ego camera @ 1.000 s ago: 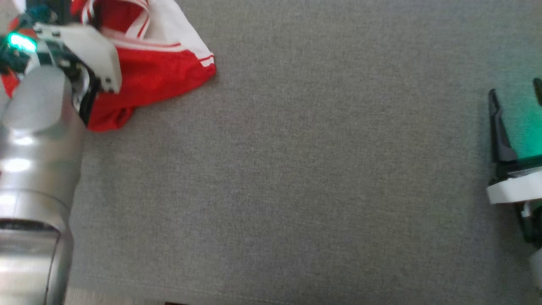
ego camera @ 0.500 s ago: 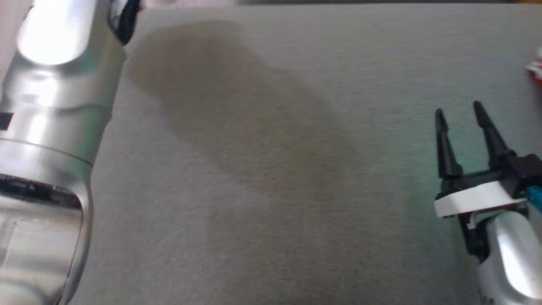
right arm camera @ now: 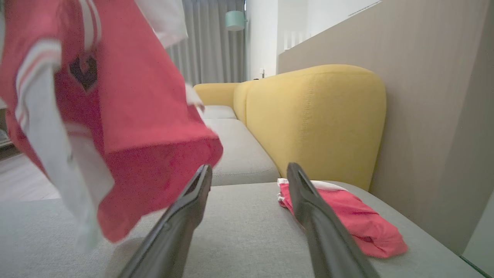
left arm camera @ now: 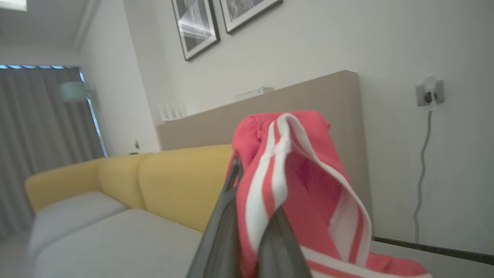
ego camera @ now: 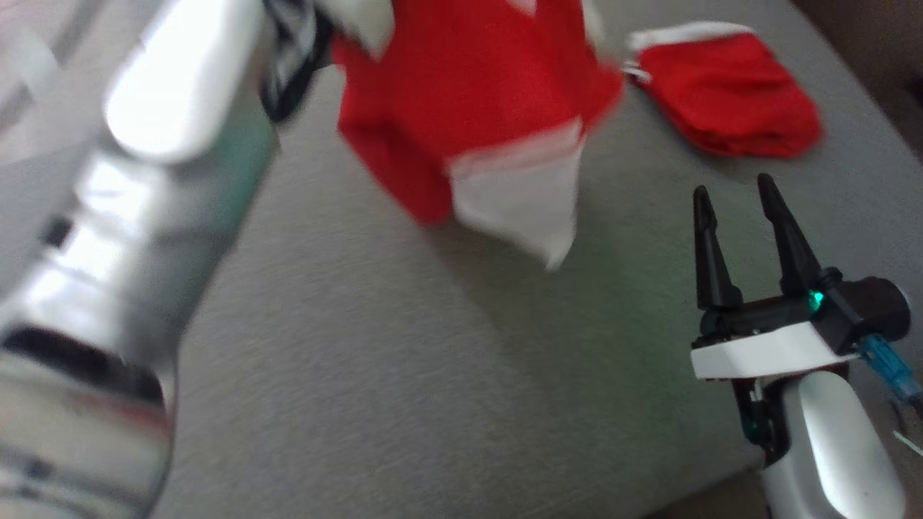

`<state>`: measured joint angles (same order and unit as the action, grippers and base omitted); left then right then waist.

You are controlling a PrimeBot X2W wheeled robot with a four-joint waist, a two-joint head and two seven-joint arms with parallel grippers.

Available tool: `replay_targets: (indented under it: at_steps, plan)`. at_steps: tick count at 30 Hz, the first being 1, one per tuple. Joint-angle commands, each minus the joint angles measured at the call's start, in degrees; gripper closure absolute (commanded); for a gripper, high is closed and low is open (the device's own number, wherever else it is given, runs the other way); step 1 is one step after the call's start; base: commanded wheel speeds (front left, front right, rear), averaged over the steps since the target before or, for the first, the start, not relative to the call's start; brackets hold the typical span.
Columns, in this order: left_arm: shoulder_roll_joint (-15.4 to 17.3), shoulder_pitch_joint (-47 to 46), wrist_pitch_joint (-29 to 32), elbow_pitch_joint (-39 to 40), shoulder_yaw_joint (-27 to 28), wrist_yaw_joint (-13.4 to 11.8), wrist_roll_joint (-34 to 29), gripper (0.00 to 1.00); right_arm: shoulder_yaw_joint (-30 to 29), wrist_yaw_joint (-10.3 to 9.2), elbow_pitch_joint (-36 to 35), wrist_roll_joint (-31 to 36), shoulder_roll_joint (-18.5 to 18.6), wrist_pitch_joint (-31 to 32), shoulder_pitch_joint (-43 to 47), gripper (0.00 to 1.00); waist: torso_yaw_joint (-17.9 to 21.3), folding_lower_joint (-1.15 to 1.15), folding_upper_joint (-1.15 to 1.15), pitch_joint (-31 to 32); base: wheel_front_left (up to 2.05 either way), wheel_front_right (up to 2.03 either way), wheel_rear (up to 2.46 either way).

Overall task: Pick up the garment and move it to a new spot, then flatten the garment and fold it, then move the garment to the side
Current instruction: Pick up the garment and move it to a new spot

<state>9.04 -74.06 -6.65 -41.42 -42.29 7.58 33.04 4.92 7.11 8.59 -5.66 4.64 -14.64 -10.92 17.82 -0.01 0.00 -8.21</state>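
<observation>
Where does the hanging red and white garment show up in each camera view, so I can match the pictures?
Head view: the hanging garment is at top centre, above the grey sofa seat.
Left wrist view: centre to lower right, bunched over the fingers.
Right wrist view: upper left, dangling over the seat.
Shared landmark: the grey sofa seat, at lower left in the left wrist view.
</observation>
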Motion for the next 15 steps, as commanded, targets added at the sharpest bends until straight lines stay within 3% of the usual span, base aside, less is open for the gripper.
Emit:
replay_targets:
  at_steps: [1,2,3,8,13,15]
  plan:
    - [3.3,3.3,-2.8,1.0,0.8,-0.1,1.7,0.94,1.2,0.37,-2.5,-0.5,-0.9,-0.4,-1.1,0.0,6.2,0.01,0.0,-2.3,0.0,0.0,0.0]
    - [3.7,5.7,-4.3,0.5,0.3,-0.1,1.7,0.63,1.2,0.37,-2.6,-0.6,-1.2,-0.4,-1.1,0.0,6.6,0.01,0.0,-2.9,0.0,0.0,0.0]
    - [3.9,8.2,-5.5,-0.1,0.0,-0.1,1.6,0.0,1.3,0.37,-2.6,-0.6,-1.3,-0.4,-1.1,0.0,6.9,0.01,0.0,-3.5,0.0,0.0,0.0]
    - [4.0,21.2,-8.2,-1.9,1.5,-1.6,2.3,0.0,3.2,0.37,-1.5,0.7,-1.7,-0.4,-0.8,0.0,6.6,0.01,0.0,-4.4,0.0,0.0,0.0]
    - [2.6,36.3,-8.3,13.1,12.3,-10.1,-4.2,0.0,2.5,0.37,-0.4,0.4,-1.7,-0.4,1.5,0.0,1.7,0.01,0.0,-1.9,0.0,0.0,0.0]
    - [1.0,44.1,-8.3,19.8,16.0,-11.8,-8.1,0.0,1.2,0.37,0.0,0.9,-1.7,-0.4,3.1,0.0,-1.3,0.01,0.0,0.0,0.0,0.0,0.0]
